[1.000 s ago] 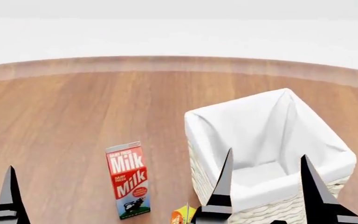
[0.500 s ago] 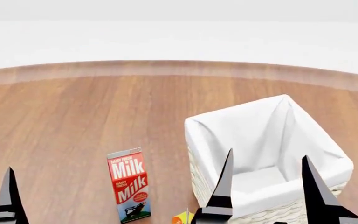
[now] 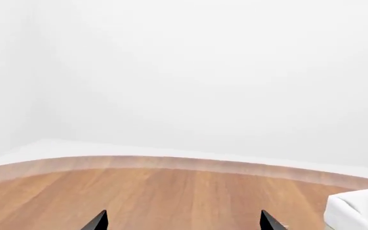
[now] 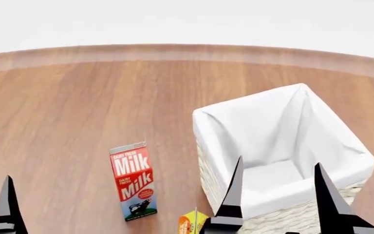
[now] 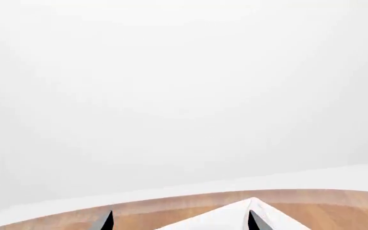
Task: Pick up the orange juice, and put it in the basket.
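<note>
Only the top of the orange juice [image 4: 191,224] shows, a small orange and yellow carton at the bottom edge of the head view, between the milk carton and the basket [image 4: 252,104]. The basket is big, cream wicker with a white cloth lining, and nothing lies inside. My right gripper [image 4: 277,168] is open, its black fingers raised in front of the basket's near side, apart from the juice. Its wrist view shows the open right gripper [image 5: 180,221] and the basket's corner [image 5: 217,218]. One finger [image 4: 6,207] of my left gripper shows far left. The left gripper [image 3: 184,222] is open and holds nothing.
A tall red, white and blue Milk carton [image 4: 133,181] stands upright left of the juice. The wooden surface [image 4: 96,107] ends in a curved far edge, with white ground beyond. The basket's white cloth corner [image 3: 360,210] appears in the left wrist view.
The head view has tilted: milk carton and basket sit higher in frame than half a second ago, and more of the juice top shows. Both grippers stay open in place.
</note>
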